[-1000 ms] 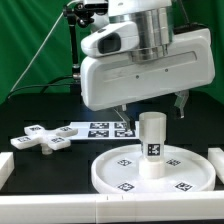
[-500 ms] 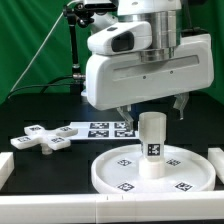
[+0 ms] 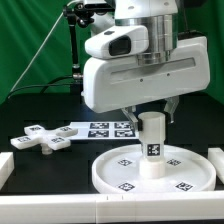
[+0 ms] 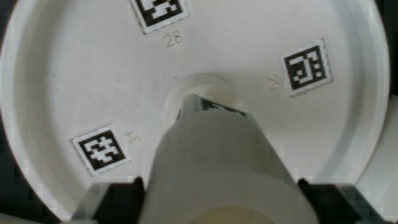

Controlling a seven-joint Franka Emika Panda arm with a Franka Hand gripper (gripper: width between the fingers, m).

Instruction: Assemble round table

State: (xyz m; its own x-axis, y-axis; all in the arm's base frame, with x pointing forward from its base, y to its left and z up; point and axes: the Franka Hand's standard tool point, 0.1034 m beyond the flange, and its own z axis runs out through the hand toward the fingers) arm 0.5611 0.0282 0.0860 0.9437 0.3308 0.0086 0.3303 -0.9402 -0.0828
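Observation:
The large rimmed round disc [image 3: 104, 172] lies flat at the front, and the short thick cylinder leg [image 3: 152, 145] stands upright on its centre. My gripper [image 3: 151, 115] is open directly above the leg, one finger on each side of its top, touching it. In the wrist view the leg [image 4: 214, 150] runs up the middle between my dark fingertips [image 4: 121, 200], with the tagged disc [image 4: 89, 80] beneath; the gripper [image 4: 222, 205] straddles the leg. The cross-shaped foot [image 3: 40, 138] lies loose on the table at the exterior view's left.
The marker board [image 3: 100, 128] lies behind the disc, between it and the foot. White rail pieces stand at the front left [image 3: 5, 165], front right [image 3: 215, 157] and along the front edge [image 3: 100, 207]. A green backdrop closes the back.
My gripper has stayed over the leg, and the fingers have narrowed toward its sides. The disc, leg and foot have not moved.

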